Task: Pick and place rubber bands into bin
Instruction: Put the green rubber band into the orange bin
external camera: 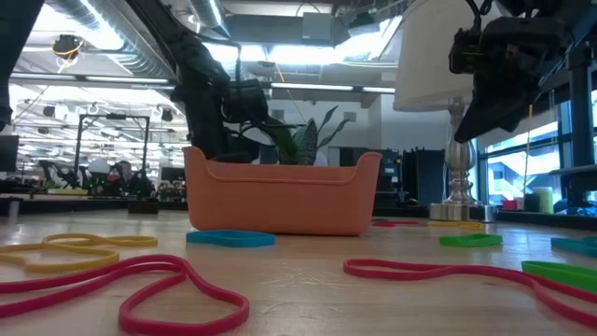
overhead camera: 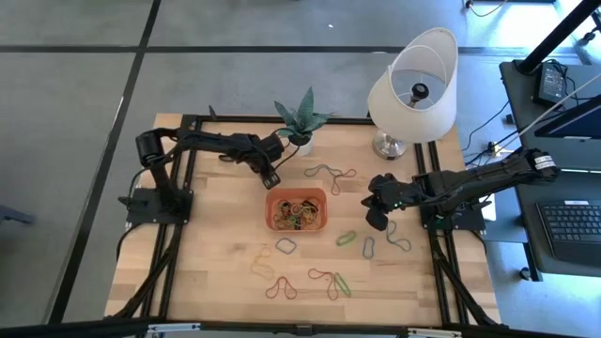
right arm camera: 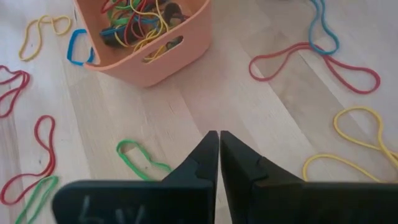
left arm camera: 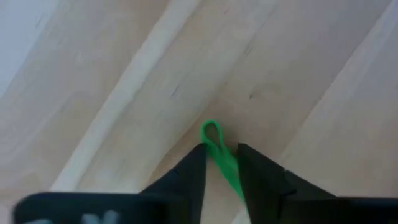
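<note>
Between left tool (left arm camera: 221, 163) tips, green band (left arm camera: 219, 149), wrist view only.

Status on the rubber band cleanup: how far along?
Partway. Done: the bin already holds a tangle of bands. Under way: the left gripper, just behind the bin near the plant pot, is closing on a green band on bare wood, not yet pinched. The right gripper is shut and empty, to the right of the bin. Left: about a dozen loose bands remain on the table.
</note>
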